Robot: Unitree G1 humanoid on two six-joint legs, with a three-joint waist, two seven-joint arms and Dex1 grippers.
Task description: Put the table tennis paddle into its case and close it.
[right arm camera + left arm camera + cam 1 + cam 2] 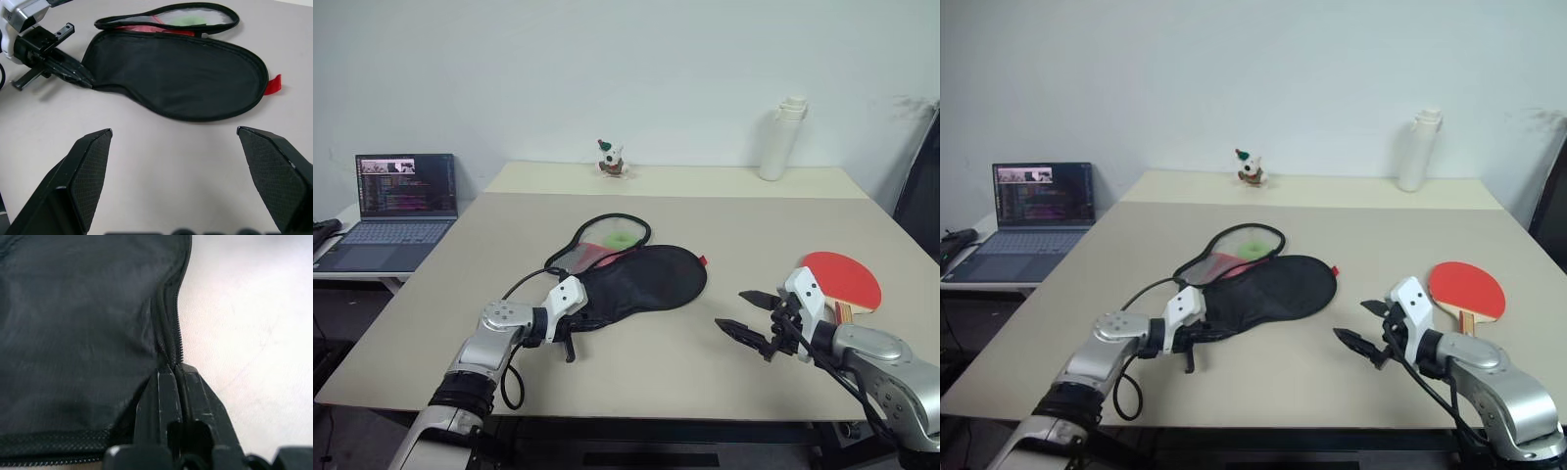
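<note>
The case (651, 279) lies open in the middle of the table, a black paddle-shaped pouch with its mesh-lined lid (607, 238) folded back behind it. My left gripper (590, 310) is at the case's narrow end, shut on the zipper rim (172, 345), as the left wrist view shows close up. The table tennis paddle (843, 278) lies red face up at the right, its wooden handle partly hidden behind my right arm. My right gripper (173, 131) hovers open and empty between the paddle and the case, pointing at the case.
A small green ring-shaped item lies inside the folded-back lid. A laptop (401, 201) stands on a side table at the left. A white bottle (781, 137) and a small toy figure (611, 159) stand at the back. Bare tabletop (646, 367) lies in front of the case.
</note>
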